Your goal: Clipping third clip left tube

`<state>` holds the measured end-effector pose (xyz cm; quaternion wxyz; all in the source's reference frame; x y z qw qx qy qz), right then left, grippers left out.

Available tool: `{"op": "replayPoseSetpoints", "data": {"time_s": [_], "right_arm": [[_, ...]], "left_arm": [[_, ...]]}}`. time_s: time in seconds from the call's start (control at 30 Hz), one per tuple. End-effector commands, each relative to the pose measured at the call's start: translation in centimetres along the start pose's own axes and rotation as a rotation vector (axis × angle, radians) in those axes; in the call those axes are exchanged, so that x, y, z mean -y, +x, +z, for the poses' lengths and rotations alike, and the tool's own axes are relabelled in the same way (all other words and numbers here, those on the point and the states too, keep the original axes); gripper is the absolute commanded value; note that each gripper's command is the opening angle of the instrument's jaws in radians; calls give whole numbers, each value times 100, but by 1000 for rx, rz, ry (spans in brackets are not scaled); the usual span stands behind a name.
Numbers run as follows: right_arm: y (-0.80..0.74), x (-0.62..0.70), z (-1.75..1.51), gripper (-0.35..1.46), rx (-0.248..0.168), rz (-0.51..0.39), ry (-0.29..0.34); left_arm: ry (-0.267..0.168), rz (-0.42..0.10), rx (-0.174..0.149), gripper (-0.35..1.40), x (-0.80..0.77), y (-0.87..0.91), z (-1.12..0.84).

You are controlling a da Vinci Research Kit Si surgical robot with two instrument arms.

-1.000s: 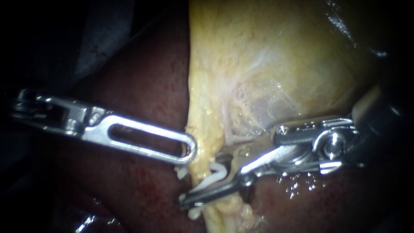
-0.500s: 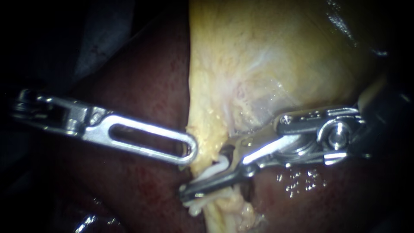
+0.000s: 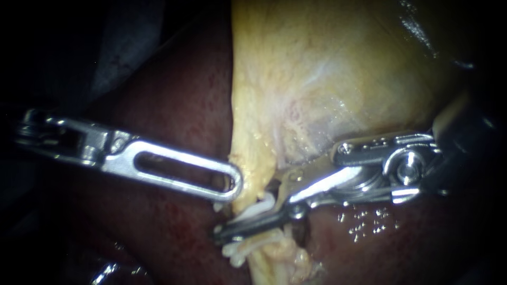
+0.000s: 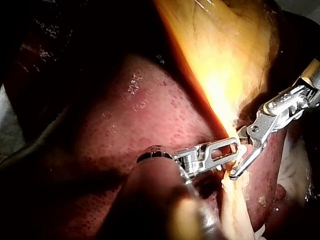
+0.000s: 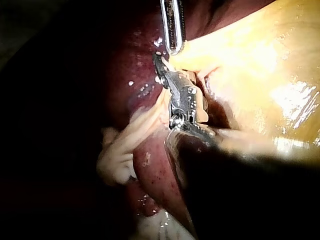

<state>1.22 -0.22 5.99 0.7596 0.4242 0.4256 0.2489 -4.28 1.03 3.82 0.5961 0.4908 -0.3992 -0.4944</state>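
A pale yellow tube (image 3: pixel 274 253) runs down from the gallbladder (image 3: pixel 327 79) over the dark red liver (image 3: pixel 174 121). My right instrument (image 3: pixel 237 226) comes in from the right, its jaws around the tube, still open, with a white clip (image 3: pixel 259 210) between them. Another white clip (image 3: pixel 235 251) sits on the tube just below the jaws. My left instrument (image 3: pixel 232 186) has its slotted jaws shut on the gallbladder's lower edge, just above the clips. In the left wrist view both tips, left (image 4: pixel 232 147) and right (image 4: pixel 239 169), meet at the tube.
Liver (image 4: pixel 150 115) surrounds the tube on both sides. In the right wrist view the pale tube (image 5: pixel 132 137) trails beside my right instrument (image 5: pixel 164 70), with the left instrument's slotted jaw (image 5: pixel 172 30) ahead of it. Wet glints (image 3: pixel 364 221) lie under the right instrument's wrist.
My right instrument's jaws are still open around the white clip, and have reached slightly further left across the tube. The left instrument has held still.
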Motion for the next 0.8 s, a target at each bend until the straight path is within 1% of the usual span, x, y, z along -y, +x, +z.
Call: {"op": "replayPoseSetpoints", "data": {"time_s": [0.03,0.07,0.1,0.2,0.8], "right_arm": [[1,1,-3,-24,4,12,6],[2,2,-4,-32,4,24,7],[2,2,-5,-35,4,24,8],[2,2,-5,-35,5,36,11],[-1,2,-5,-35,7,40,14]], "left_arm": [[0,0,0,-35,0,0,0],[0,0,0,-35,0,0,0],[0,0,0,-35,0,0,0],[0,0,0,-35,0,0,0],[-1,0,1,-35,0,-1,2]]}}
